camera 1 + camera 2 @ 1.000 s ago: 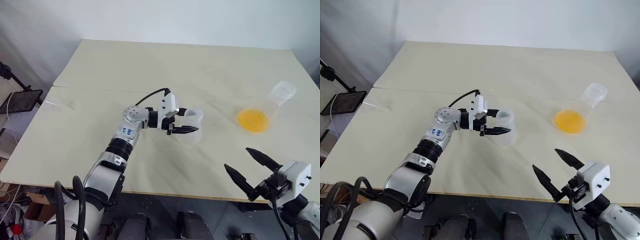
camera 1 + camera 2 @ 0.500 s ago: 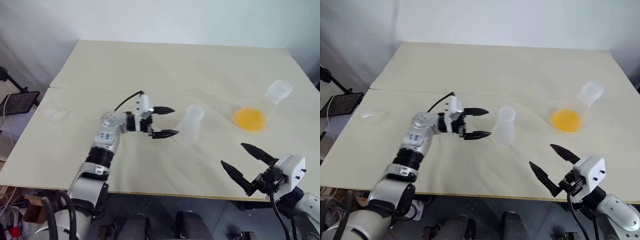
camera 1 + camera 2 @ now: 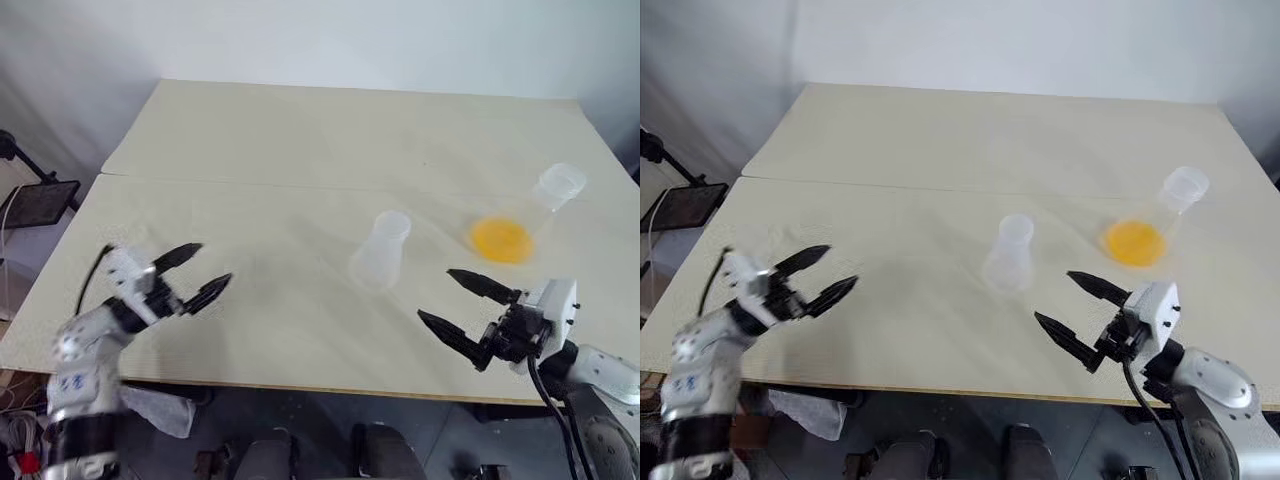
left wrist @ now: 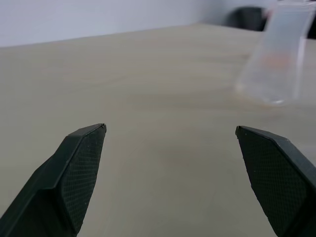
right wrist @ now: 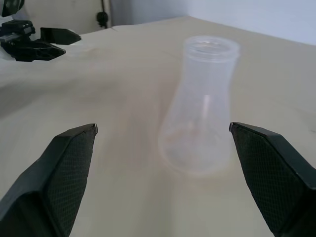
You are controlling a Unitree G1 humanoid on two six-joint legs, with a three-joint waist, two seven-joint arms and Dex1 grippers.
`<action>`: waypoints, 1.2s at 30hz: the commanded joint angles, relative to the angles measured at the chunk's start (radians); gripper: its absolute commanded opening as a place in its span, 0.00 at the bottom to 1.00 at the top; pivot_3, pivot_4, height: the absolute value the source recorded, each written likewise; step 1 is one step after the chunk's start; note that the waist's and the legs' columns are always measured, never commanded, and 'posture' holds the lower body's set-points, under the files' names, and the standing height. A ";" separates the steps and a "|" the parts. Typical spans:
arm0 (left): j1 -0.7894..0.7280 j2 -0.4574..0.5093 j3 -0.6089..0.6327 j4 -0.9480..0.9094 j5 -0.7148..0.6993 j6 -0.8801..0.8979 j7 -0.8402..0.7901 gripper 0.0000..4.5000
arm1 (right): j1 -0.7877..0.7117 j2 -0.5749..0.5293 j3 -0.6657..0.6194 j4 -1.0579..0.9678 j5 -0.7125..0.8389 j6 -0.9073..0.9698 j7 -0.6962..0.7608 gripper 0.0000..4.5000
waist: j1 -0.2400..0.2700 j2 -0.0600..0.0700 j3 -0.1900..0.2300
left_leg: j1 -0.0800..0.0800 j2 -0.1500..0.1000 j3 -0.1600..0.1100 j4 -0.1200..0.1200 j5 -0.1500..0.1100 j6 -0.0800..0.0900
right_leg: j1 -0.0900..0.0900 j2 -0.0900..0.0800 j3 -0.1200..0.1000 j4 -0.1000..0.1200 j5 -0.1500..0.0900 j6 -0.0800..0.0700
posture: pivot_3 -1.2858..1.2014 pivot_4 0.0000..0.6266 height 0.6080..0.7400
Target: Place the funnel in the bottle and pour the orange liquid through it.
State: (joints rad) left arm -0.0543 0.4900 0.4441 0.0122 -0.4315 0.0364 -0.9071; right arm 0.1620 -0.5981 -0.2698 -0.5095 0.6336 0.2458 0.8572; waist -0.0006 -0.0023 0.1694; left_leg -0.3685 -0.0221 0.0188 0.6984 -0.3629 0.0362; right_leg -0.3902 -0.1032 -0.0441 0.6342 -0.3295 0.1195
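While both my end effectors, left (image 3: 195,272) and right (image 3: 462,304), gape empty, the upright frosted bottle (image 3: 381,251) looks light, slick and tippable, best held at its neck.

My left gripper (image 3: 190,272) wears two black tapered fingers (image 4: 74,168), their inner faces finely cross-hatched, on a white block with a thin black cable looping off. The forearm behind is silver-grey with a small blue marking. My right gripper (image 3: 1080,313) matches it: black pointed fingers, white housing, black cable trailing down.
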 commanded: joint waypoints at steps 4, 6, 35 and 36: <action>0.237 -0.064 0.200 -0.151 -0.023 -0.071 0.194 0.99 | -0.079 -0.025 0.031 0.060 0.006 -0.012 0.064 1.00 | 0.003 0.000 0.000 | 0.000 0.000 -0.004 0.000 0.000 0.000 | 0.004 -0.001 -0.003 -0.008 0.000 0.000 | 0.52 0.24 1.00; 0.290 -0.092 0.237 -0.170 -0.031 -0.077 0.242 0.99 | -0.100 -0.027 0.038 0.081 0.001 -0.018 0.078 1.00 | 0.006 0.000 0.000 | 0.001 -0.001 -0.006 0.000 0.000 0.000 | 0.006 -0.002 -0.005 -0.009 0.000 0.000 | 0.52 0.24 1.00; -0.095 0.063 0.157 0.041 0.034 0.184 0.613 0.99 | -0.129 -0.013 0.048 0.085 -0.026 -0.020 0.078 1.00 | -0.001 0.001 0.001 | 0.002 -0.003 -0.011 -0.002 -0.001 -0.001 | 0.010 -0.001 -0.010 -0.008 0.000 -0.001 | 0.52 0.24 1.00; -0.099 0.063 0.162 0.051 0.031 0.183 0.613 0.99 | -0.128 -0.008 0.048 0.082 -0.024 -0.024 0.073 1.00 | -0.002 0.001 0.001 | 0.002 -0.003 -0.011 -0.002 -0.001 -0.001 | 0.010 -0.001 -0.010 -0.008 0.000 -0.001 | 0.52 0.24 1.00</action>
State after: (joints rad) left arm -0.1507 0.5398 0.5753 0.0564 -0.3988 0.2364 -0.3051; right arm 0.0316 -0.6121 -0.2012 -0.3863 0.6002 0.2410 0.9402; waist -0.0021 -0.0010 0.1700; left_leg -0.3661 -0.0247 0.0076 0.6961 -0.3640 0.0353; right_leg -0.3806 -0.1044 -0.0541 0.6262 -0.3297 0.1189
